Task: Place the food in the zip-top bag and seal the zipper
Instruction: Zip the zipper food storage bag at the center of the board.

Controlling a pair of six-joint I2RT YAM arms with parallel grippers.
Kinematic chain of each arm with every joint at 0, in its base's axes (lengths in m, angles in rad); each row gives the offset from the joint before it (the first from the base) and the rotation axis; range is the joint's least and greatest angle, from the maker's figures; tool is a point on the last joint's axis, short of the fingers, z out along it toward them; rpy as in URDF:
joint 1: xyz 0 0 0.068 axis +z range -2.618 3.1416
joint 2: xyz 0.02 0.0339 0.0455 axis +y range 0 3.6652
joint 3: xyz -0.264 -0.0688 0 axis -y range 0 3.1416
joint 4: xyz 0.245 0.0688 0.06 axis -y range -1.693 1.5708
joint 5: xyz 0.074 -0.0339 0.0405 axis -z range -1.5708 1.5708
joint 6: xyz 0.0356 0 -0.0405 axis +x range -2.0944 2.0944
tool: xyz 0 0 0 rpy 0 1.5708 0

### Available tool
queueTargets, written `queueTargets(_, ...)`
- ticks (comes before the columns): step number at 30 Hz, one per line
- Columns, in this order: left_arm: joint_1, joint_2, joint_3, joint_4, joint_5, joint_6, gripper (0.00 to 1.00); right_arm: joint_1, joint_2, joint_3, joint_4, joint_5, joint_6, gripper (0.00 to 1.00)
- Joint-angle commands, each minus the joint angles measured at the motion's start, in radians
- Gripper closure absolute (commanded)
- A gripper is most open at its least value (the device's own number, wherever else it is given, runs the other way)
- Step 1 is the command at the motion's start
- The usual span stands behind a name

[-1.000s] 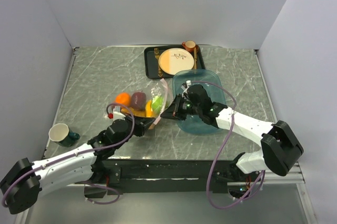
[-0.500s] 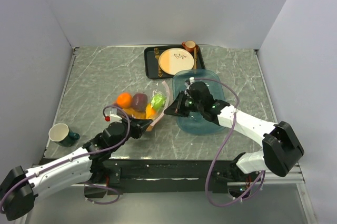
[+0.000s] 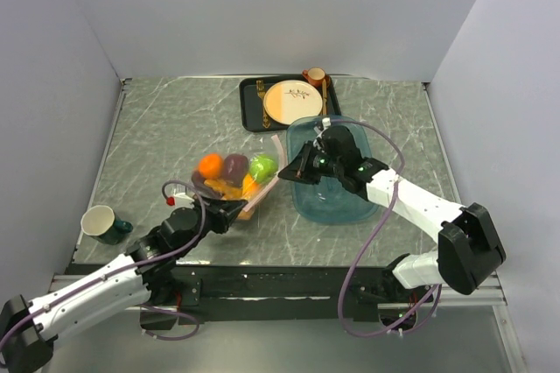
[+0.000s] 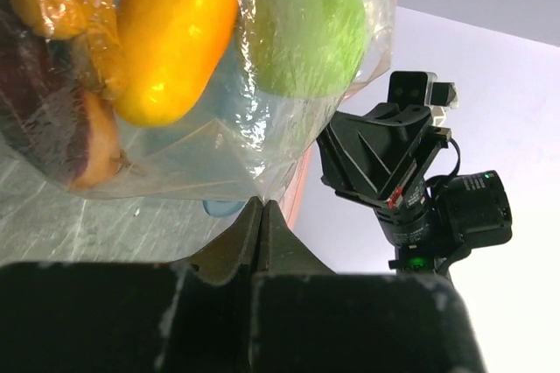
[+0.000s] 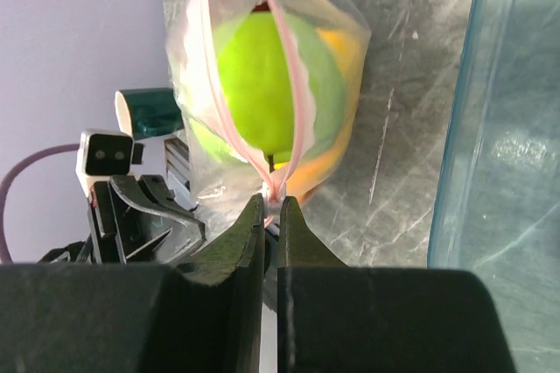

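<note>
Both jaws pinch zip-top bag (image 3: pixel 267 187); grey marbled table (image 3: pixel 166 128), pale walls (image 3: pixel 262 14).

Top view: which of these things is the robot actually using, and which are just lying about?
In use: zip-top bag, its pink zipper, the green apple, orange and eggplant inside it; left gripper and right gripper, both pinching the bag.
Lying about: teal tray, black tray, plate, brown cup, green mug.

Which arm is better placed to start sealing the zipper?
Right, probably: the right end effector is shut on the thin pale pink zipper strip where both sides meet; the left end effector grips film of the clear crinkly plastic bag.
</note>
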Motion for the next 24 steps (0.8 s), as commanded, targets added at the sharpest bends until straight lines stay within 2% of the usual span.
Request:
queueTargets(1, 0.002, -0.072, -0.016, -0.136, -0.037, -0.021, 0.99, -0.066, -0.01, 0.06, 0.018, 0.095, -0.052, 0.97)
queueTargets(24, 0.002, -0.285, 0.013, -0.447, -0.083, -0.061, 0.99, -0.155, 0.095, 0.149, 0.041, 0.031, -0.09, 0.97)
